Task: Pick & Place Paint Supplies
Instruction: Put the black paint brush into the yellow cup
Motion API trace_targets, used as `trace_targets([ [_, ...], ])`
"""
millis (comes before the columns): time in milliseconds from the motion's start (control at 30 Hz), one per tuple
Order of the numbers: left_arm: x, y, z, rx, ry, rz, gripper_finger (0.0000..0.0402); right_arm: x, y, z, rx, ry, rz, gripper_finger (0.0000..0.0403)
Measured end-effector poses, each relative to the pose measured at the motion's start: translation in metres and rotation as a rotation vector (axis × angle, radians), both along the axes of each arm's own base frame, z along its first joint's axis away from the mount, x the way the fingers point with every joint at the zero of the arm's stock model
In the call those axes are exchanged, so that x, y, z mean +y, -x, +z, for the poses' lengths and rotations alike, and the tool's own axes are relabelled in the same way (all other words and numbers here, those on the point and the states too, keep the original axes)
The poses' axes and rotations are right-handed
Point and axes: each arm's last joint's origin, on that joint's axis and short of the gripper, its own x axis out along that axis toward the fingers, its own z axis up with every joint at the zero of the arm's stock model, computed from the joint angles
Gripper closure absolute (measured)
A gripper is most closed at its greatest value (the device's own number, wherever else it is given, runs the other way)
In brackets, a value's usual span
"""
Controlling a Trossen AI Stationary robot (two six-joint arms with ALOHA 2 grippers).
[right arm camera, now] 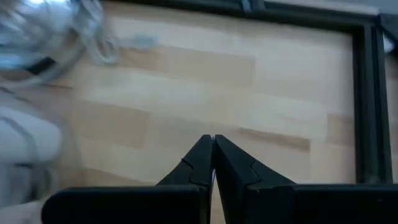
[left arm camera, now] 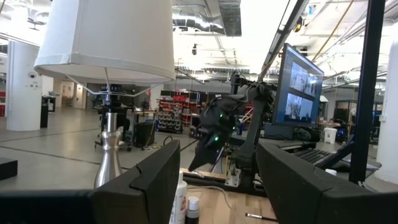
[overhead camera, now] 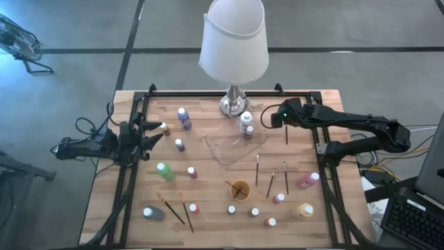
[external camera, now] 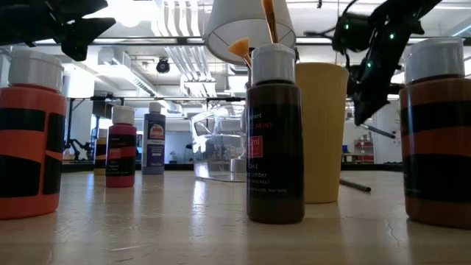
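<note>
High view: thin dark brushes [overhead camera: 257, 169] lie on pale wood-plank table [overhead camera: 208, 215].

Wooden slat table [overhead camera: 208, 229] with black frame rails along its edges. Far centre: lamp [overhead camera: 234, 104] base. Just near it, clear plastic tray [overhead camera: 232, 149]. Paint bottles scattered across the top: purple [overhead camera: 184, 118] far left, green [overhead camera: 165, 171] left of centre, grey [overhead camera: 153, 213] near left, yellow [overhead camera: 305, 210] and pink [overhead camera: 308, 180] near right. Orange cup [overhead camera: 241, 189] near centre. Brushes [overhead camera: 257, 169] lie flat right of the cup; two more [overhead camera: 186, 212] lie near left.
</note>
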Motion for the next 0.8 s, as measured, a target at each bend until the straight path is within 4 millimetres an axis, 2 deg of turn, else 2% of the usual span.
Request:
trace_targets([
  [467,0.000,0.000,0.000,0.000,0.000,0.000,0.0183,0.028,-0.018,0.062,-0.147,0.165,0.166,0.0394],
  [800,0.000,0.000,0.000,0.000,0.000,0.000,0.0183,0.073,-0.036,0.095,-0.217,0.281,0.331,0.0394],
])
